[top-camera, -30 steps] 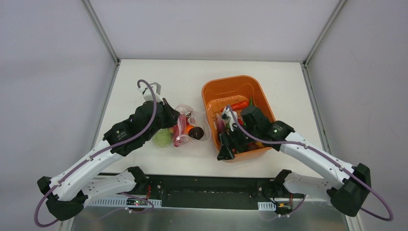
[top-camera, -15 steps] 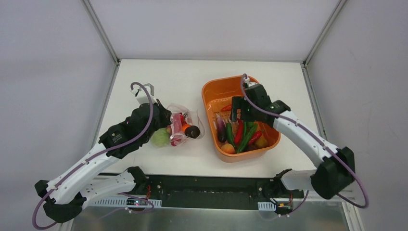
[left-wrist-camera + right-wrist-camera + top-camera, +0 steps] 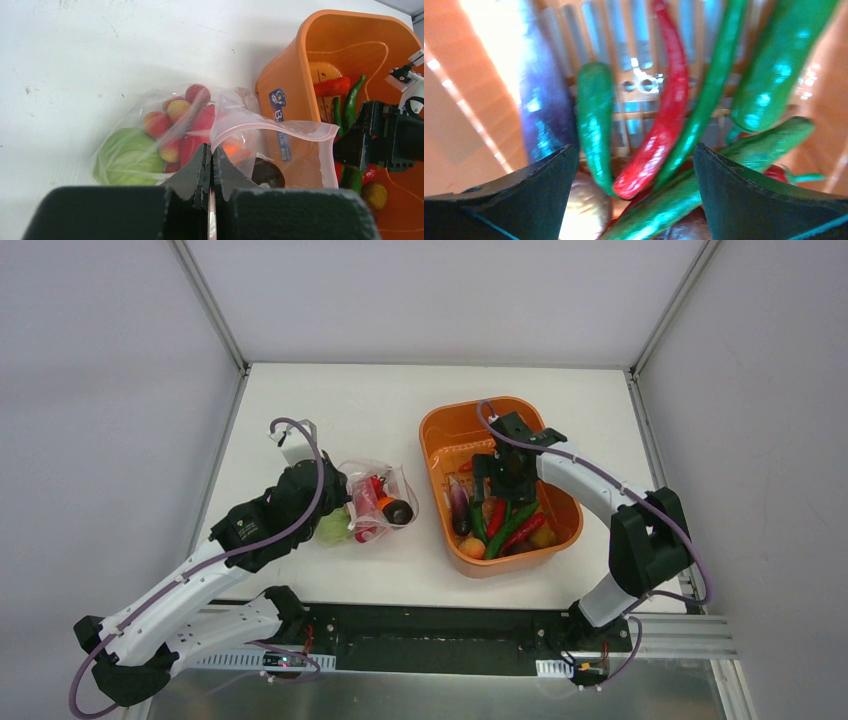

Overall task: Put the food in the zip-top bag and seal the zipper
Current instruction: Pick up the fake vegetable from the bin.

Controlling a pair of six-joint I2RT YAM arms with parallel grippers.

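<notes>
The clear, crinkly zip-top bag [image 3: 372,502] lay on the white counter [image 3: 340,410] at 9 o'clock from the glossy orange tub [image 3: 440,420], just beside its wall. The left end effector [image 3: 211,155] was closed on the bag's mouth edge, with thin film pinched between its black fingertips. From there the pink zipper [image 3: 280,130] curved away toward 3 o'clock in a loose, open loop.

The left wrist view showed the bag's contents: a rounded light green piece [image 3: 127,155] at 9 o'clock of the fingertips, small red-yellow fruits [image 3: 175,107] at 11 o'clock, an orange piece [image 3: 232,149] just at 3 o'clock, and a dark purple piece [image 3: 267,172] under the loop. From above, these blurred into one colourful clump.

The right end effector [image 3: 505,475] hung inside the tub with its jaws spread wide and nothing between them. The right wrist view showed the tub's ribbed, slotted floor. On it a long, shiny red pepper [image 3: 669,100] lay along the 12-to-6 line in the gap between the fingers. A stubby green pepper [image 3: 596,115] lay at its 9 o'clock, slimmer green peppers [image 3: 769,70] at 3 o'clock, and a glossy purple piece [image 3: 544,100] further toward 9 o'clock.
</notes>
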